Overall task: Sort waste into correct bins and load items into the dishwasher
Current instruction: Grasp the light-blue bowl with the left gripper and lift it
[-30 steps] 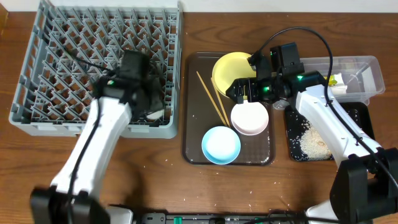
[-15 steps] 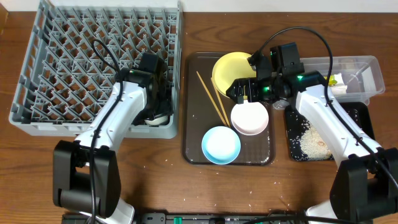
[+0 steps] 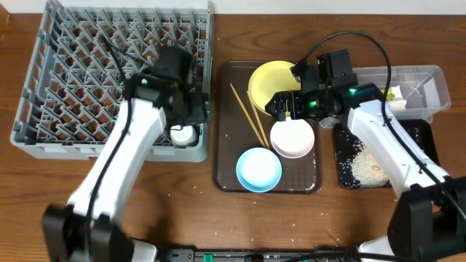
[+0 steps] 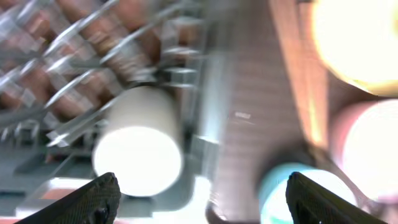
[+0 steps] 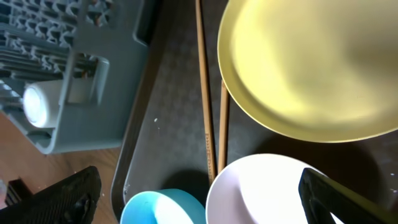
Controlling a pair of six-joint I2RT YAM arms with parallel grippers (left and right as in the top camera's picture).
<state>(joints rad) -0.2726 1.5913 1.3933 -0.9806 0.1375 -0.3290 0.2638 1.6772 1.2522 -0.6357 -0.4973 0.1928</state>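
Left jaws spread wide, pinching nothing. The small white cup (image 3: 182, 134) sits just below them in the rack's (image 3: 44, 142) front corner. Right jaws are spread too, over the yellow plate (image 3: 269, 84). Risk imo: the cup looks loosely seated, so a passing fingertip could tip it.

One yellow plate (image 3: 273, 84); two bowls: blue bowl (image 3: 258, 169), white bowl (image 3: 293, 138); one cup (image 3: 182, 134); two chopsticks (image 3: 249, 115); one grey rack (image 3: 73, 87); one brown tray (image 3: 222, 175); two bins: clear tub (image 3: 437, 73), black tray (image 3: 426, 145).

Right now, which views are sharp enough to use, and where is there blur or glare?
Left wrist: heavy motion blur smears the small white cup and dish rack. Right wrist: mostly sharp, soft sheen on the yellow plate. Overhead: sharp, evenly lit.
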